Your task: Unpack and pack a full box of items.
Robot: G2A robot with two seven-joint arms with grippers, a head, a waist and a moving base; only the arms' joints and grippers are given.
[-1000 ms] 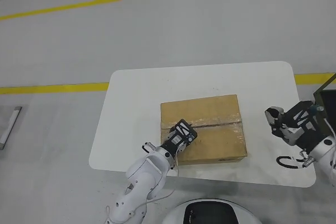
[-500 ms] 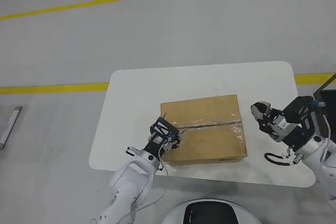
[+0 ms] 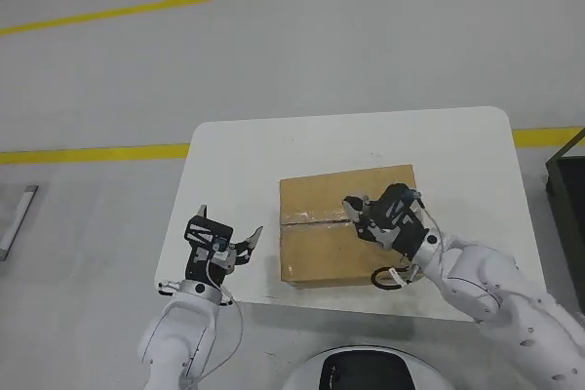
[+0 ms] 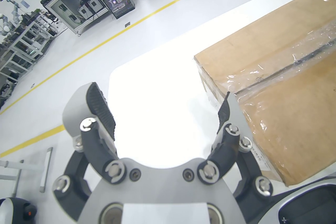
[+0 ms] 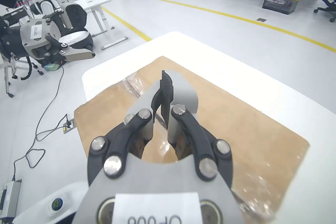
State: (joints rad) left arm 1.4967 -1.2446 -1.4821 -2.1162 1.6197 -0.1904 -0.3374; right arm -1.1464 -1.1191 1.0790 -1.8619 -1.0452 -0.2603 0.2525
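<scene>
- Here we have the brown cardboard box [image 3: 322, 200], flaps closed, sitting on the white table with rounded corners [image 3: 234, 166], towards its near edge.
- A strip of clear glossy tape [image 3: 307, 220] runs along the seam across the box lid; in the left wrist view the tape [image 4: 302, 62] looks wrinkled and shiny over the dark seam line.
- We see the left gripper [image 3: 231, 220] over the bare tabletop, just beside the box's left end and apart from it.
- Its ridged black pads [image 4: 101, 104] stand wide apart with nothing between them, only white table under the gap.
- The right gripper [image 3: 353, 207] hangs over the lid of the box, close to the taped seam.
- In its own wrist view the right gripper [image 5: 164, 80] has both fingers pressed together, nothing pinched, and the box [image 5: 236, 125] spreads out beneath them.
- We cannot tell whether those tips touch the cardboard.
- On the grey floor beyond the table we see a yellow painted line [image 3: 78, 154], and to the left a short grey bar [image 3: 15, 222] lies flat.
</scene>
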